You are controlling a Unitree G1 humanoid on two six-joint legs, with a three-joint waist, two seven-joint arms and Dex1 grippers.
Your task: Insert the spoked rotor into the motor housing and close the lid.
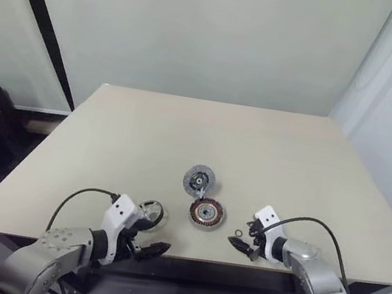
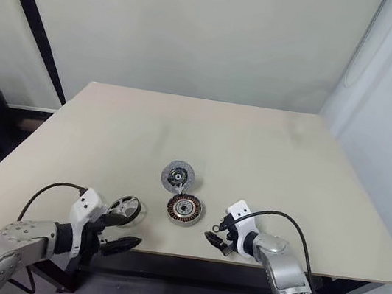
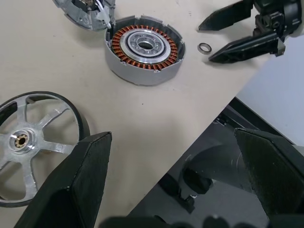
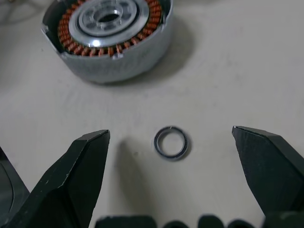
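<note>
Both grippers at the near table edge, jaws apart, nothing held.

Left gripper (image 1: 152, 248) hangs just off the near edge of the table (image 1: 146, 132), partly over the gap below. Spoked rotor (image 1: 150, 213) lies flat on the table just beyond it, dark rim, silver spokes, brass-coloured hub; the left finger (image 3: 80, 180) sits just beside its rim in the left wrist view, whether it touches I can't tell.

Right gripper (image 1: 246, 242) is over the table near the edge, fingers spread either side of a small ring (image 4: 170, 142) lying flat on the surface. No contact with the ring; it sits between the fingertips, a bit ahead of them.

Motor housing (image 1: 207, 213) sits upright between the two grippers and a little further in, open, copper winding ring and silvery hub exposed, cavity empty. Ring lies near it on the right side.

Lid (image 1: 199, 180) is just behind the housing, swung open and lying back, inner face up, joined at the housing's far rim.
</note>
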